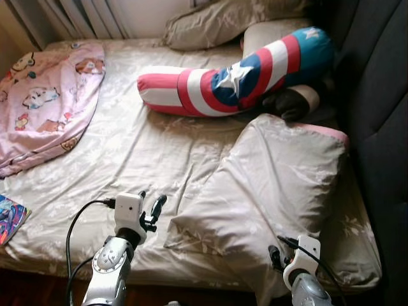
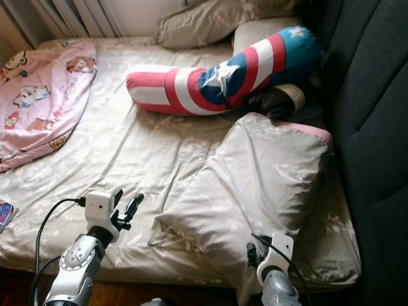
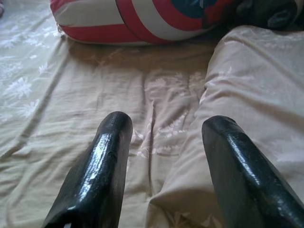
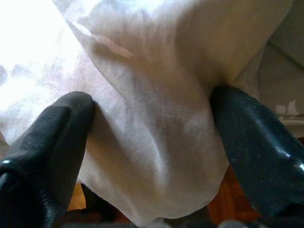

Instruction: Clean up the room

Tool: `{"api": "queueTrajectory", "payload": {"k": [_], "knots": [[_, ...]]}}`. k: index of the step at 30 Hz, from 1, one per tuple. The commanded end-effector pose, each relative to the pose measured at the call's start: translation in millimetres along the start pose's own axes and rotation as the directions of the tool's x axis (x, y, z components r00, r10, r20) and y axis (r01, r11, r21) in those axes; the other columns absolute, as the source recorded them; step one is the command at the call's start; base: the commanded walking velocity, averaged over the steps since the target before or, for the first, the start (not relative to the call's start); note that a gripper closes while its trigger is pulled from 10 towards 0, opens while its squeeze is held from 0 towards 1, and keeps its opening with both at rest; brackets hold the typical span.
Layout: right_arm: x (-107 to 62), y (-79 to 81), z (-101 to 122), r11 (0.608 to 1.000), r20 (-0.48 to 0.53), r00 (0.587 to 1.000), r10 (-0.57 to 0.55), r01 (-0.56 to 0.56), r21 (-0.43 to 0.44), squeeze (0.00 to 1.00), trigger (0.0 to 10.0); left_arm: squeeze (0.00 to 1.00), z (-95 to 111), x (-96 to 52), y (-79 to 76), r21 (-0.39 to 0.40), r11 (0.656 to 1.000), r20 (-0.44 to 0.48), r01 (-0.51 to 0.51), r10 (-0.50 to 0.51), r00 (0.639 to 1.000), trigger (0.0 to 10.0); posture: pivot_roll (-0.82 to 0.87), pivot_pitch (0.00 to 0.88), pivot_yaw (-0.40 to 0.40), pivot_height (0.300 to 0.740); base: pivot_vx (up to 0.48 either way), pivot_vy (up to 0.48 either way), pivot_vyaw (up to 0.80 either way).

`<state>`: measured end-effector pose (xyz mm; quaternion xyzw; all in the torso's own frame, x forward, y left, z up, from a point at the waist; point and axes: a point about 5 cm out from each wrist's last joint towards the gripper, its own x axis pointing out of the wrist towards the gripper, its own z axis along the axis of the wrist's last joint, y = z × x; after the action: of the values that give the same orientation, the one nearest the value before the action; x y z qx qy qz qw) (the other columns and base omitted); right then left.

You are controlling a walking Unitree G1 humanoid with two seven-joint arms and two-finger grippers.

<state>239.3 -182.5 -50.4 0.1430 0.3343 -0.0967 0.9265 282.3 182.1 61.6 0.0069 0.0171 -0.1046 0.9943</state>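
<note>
You have a large beige pillow (image 1: 274,185) lying on the bed (image 1: 127,153), and everything here is placed against it. Its long axis runs on a diagonal, from the pink-edged corner by the dark headboard (image 1: 376,95) down to the corner that overhangs the bed's near edge. Your right hand (image 4: 152,142) is at that overhanging corner: its fingers (image 4: 52,137) stand wide, one on each side of the drooping fabric and touching it, but they are not clamped on it. Your left hand (image 1: 150,213) hovers over the sheet just beside the pillow's near left edge, with its fingers wide as well and nothing between them; the wrist view shows the pillow's edge under one finger (image 3: 242,166). The right hand is therefore the nearer and better placed, with the pillow lying straight ahead of it along the diagonal. My judgement is that the step in hand is taking hold of this corner to lift or straighten the pillow, and that a grip on loose cover alone may slip. Beyond the pillow's far end lie a red, white and blue bolster (image 1: 229,80) and a second beige pillow (image 1: 217,22); well to the pillow's left lies a pink cartoon blanket (image 1: 44,102).
</note>
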Motion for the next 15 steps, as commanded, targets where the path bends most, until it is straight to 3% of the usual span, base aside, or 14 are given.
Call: {"api": "queueTrajectory", "payload": {"k": [1,11,15], "knots": [[-3.8,-1.1,-17,1.0,-0.068,0.997,-0.025,0.024,-0.019,0.0,10.0,0.0,-4,-10.0,0.5,0.017,0.999,-0.043,0.03,-0.029,0.999,10.0,0.23,0.245,0.09,0.74,0.0,0.0,0.0],[-9.6,-7.8,-35,0.995,-0.136,0.986,-0.093,0.085,-0.06,0.0,10.0,0.0,-2,-21.2,-3.0,0.036,0.997,-0.076,0.069,-0.066,0.995,10.0,0.24,0.259,0.1,0.74,0.0,0.0,0.0],[-11.9,-6.4,-42,0.996,-0.155,0.985,-0.076,0.081,0.028,0.0,10.0,0.0,4,-23.8,-3.7,0.045,0.996,-0.074,0.076,-0.072,0.995,10.0,0.25,0.273,0.107,0.74,0.0,0.0,0.0]]}}
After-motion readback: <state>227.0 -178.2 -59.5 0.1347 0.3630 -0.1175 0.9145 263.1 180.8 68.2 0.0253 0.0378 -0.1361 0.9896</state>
